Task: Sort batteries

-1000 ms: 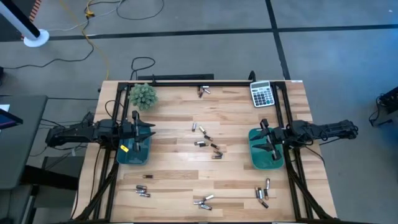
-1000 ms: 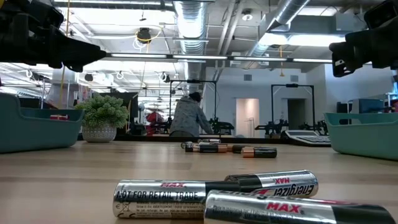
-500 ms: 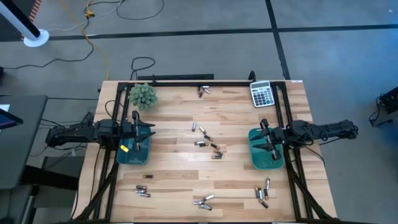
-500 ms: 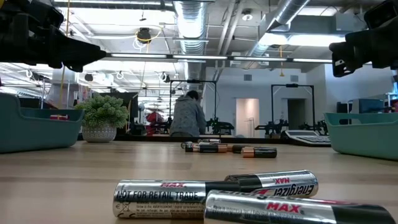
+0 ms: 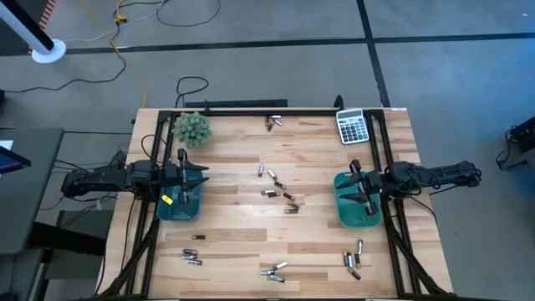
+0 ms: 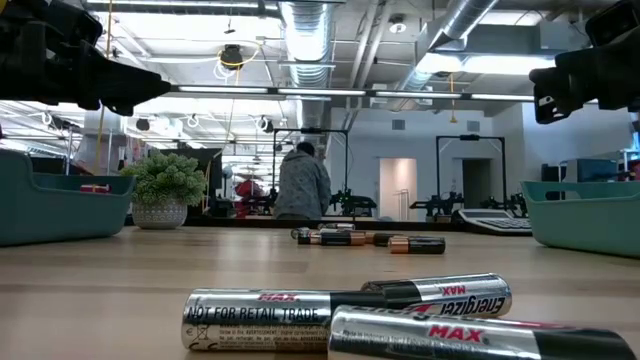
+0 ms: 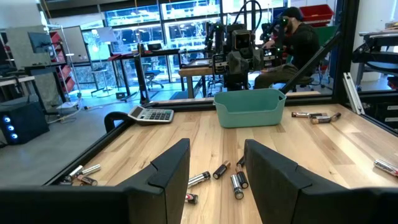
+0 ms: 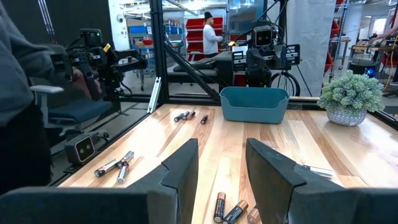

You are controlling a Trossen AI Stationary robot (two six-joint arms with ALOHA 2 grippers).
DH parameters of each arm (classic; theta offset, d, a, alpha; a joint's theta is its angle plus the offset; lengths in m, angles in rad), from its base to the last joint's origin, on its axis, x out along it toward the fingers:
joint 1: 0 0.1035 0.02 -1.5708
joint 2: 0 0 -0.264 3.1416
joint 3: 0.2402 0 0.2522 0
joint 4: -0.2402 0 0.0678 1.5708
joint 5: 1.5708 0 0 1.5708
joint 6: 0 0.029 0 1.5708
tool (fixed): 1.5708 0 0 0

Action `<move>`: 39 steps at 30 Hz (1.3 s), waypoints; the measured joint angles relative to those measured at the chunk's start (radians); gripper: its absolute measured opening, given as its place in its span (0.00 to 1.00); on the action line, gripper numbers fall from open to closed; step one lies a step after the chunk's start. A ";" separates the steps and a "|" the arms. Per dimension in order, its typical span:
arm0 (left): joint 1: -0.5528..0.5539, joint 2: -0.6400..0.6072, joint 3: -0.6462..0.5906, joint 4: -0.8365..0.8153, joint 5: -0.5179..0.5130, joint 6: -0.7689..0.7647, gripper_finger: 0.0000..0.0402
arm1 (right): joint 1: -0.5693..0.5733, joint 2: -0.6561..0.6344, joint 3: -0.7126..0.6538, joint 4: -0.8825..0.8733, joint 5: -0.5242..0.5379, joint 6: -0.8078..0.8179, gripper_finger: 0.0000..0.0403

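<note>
My left hand (image 5: 182, 176) hovers over the teal bin (image 5: 179, 206) at the worktop's left edge, fingers (image 7: 168, 167) part open and holding nothing. A small yellow item shows at that bin; I cannot tell what it is. My right hand (image 5: 361, 186) hangs over the second teal bin (image 5: 358, 213) at the right edge, likewise part open and empty; I can make out nothing inside that bin. The batteries (image 5: 277, 191) lie loose on the wooden worktop (image 5: 234, 226): a cluster at the centre, more along the near edge, a few by the far edge. A calculator (image 5: 353, 126) sits in the far right corner, a potted plant (image 5: 191, 128) in the far left.
</note>
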 joint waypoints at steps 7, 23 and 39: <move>0.000 0.000 0.000 0.000 0.000 0.000 0.37 | 0.000 0.000 0.000 0.000 0.000 0.000 0.38; 0.000 0.000 0.000 0.009 0.000 -0.181 0.37 | 0.000 0.000 0.000 0.000 0.000 0.000 0.38; 0.000 0.024 0.118 -0.001 -0.061 -0.176 0.37 | 0.000 0.000 0.000 0.000 0.000 0.000 0.38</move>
